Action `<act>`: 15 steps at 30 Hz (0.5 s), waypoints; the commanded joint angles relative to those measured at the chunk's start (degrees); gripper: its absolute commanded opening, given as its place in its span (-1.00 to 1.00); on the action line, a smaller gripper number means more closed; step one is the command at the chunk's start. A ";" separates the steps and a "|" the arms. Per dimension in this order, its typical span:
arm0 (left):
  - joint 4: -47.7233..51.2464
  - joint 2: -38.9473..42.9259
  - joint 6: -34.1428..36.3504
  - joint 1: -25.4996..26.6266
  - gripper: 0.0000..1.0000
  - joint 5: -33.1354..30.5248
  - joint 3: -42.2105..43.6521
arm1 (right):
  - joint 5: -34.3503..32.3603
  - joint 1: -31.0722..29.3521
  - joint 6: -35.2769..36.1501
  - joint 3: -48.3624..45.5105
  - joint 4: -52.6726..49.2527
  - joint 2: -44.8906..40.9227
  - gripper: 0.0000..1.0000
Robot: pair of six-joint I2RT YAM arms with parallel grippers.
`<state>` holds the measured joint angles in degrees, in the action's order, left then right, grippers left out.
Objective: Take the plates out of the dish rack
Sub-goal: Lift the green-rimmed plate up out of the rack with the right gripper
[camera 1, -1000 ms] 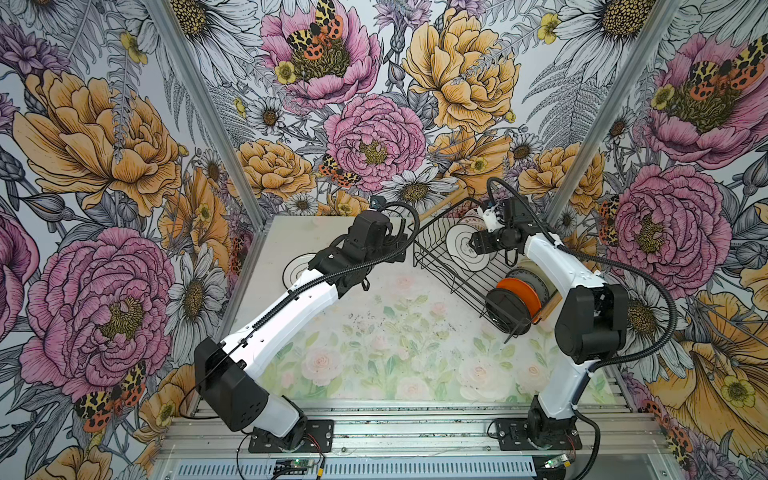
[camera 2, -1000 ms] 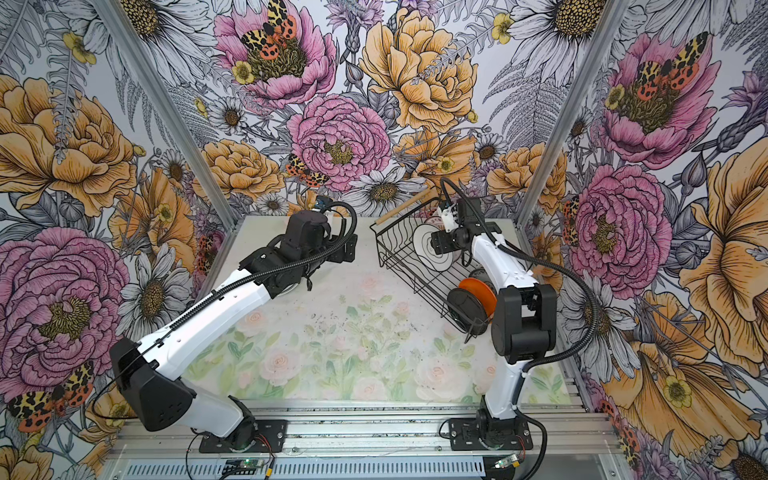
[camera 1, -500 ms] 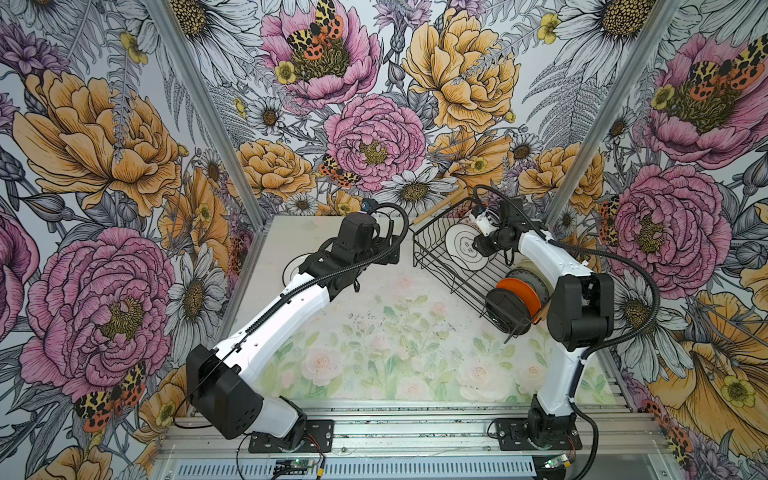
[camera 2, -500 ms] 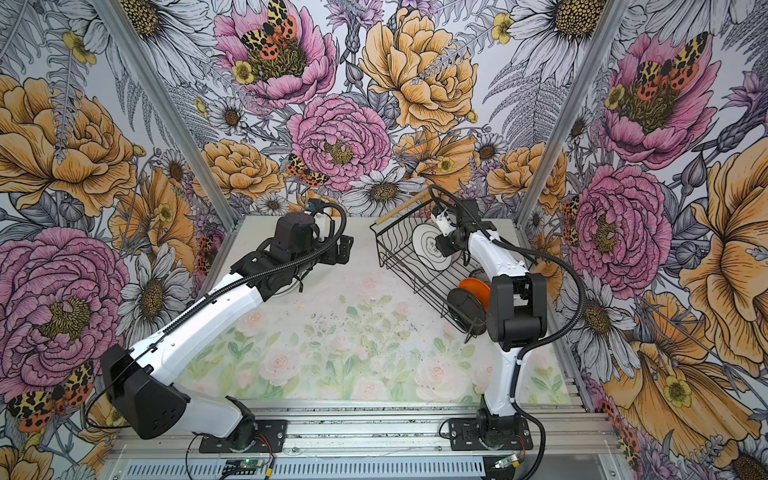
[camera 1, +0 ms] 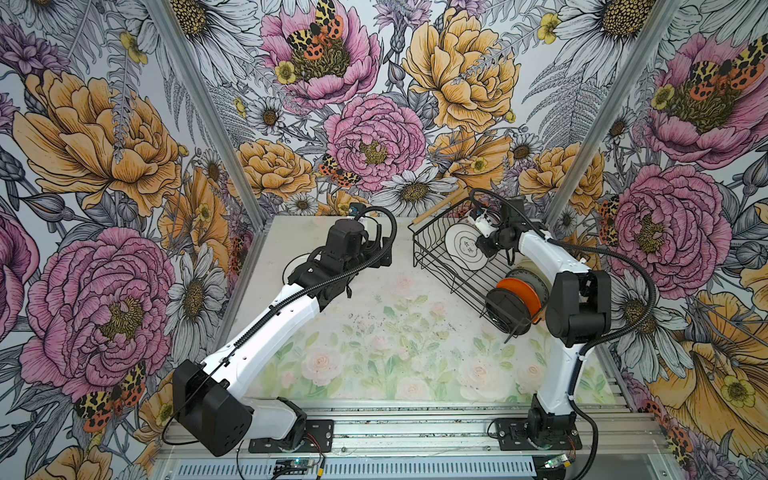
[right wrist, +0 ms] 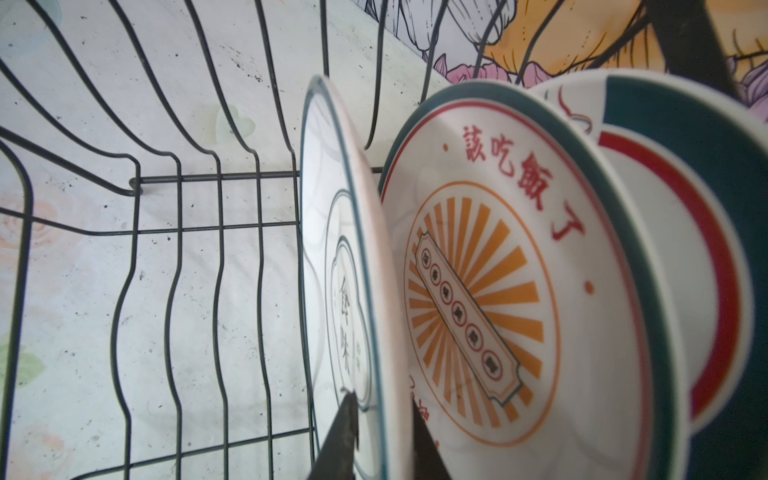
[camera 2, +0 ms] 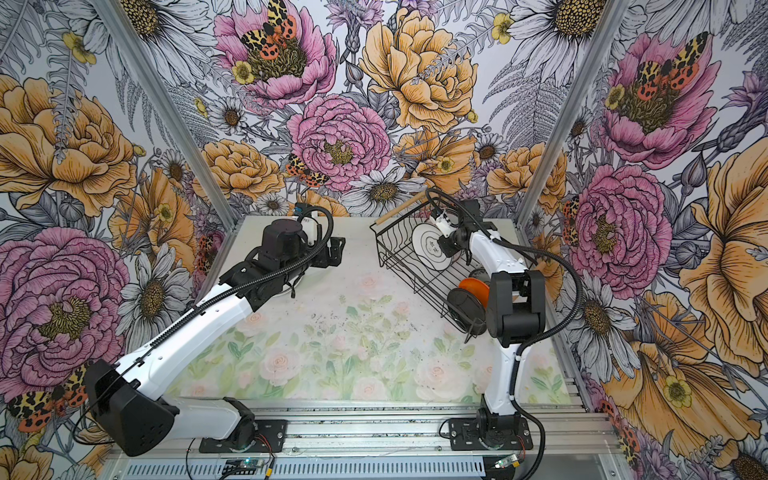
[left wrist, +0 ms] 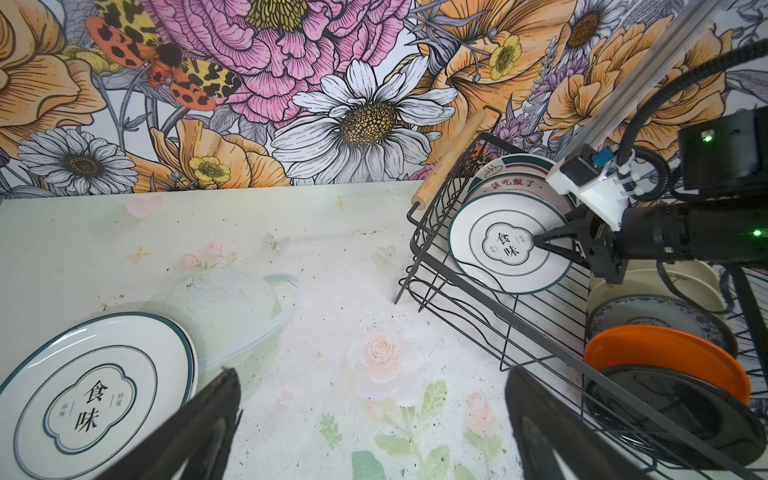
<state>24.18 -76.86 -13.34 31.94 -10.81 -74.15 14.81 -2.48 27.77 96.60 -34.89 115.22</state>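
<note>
At bench (left wrist: 332, 270) left, noted one white teal-rimmed plate (left wrist: 95, 395) lying unloaded, left fingers (left wrist: 199, 424) spread wide, empty, nearby. Inside the dish rack (left wrist: 451, 158), found right fingers (right wrist: 338, 440) newly closed onto the front white plate (left wrist: 507, 247) rim: grasp made, lift pending. Flagged sunburst plate (right wrist: 478, 291) close behind; orange plate (left wrist: 665, 353) and black plate (left wrist: 673, 411) rightward.

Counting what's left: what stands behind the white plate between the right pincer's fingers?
Sunburst plate, then a teal-and-red-rimmed plate. The white plate covers part of the first; farther back is unseen.
</note>
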 commanded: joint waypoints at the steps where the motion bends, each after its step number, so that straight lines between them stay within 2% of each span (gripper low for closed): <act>1: -3.01 2.26 -1.91 -0.64 0.98 0.52 1.53 | 2.52 0.63 1.71 1.04 1.57 0.97 -0.67; 4: -4.94 3.30 -3.77 -0.80 0.98 -0.74 3.23 | 3.82 0.92 1.84 0.53 2.35 0.88 -0.78; 6: -5.48 3.65 -5.48 -1.21 0.98 -3.38 3.97 | 4.26 0.92 1.86 0.29 2.54 0.71 -0.92; 9: -5.29 3.56 -6.94 -2.40 0.98 -3.07 4.23 | 5.29 0.91 2.26 -0.19 2.64 0.19 -1.00; 15: -5.81 3.56 -7.83 -3.23 0.98 -5.25 5.00 | 5.68 0.90 2.51 -1.22 2.89 -2.27 -1.00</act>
<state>20.08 -74.08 -19.62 29.10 -13.28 -69.82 17.47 -1.50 28.38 96.31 -33.45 115.20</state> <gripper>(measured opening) 0.987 0.090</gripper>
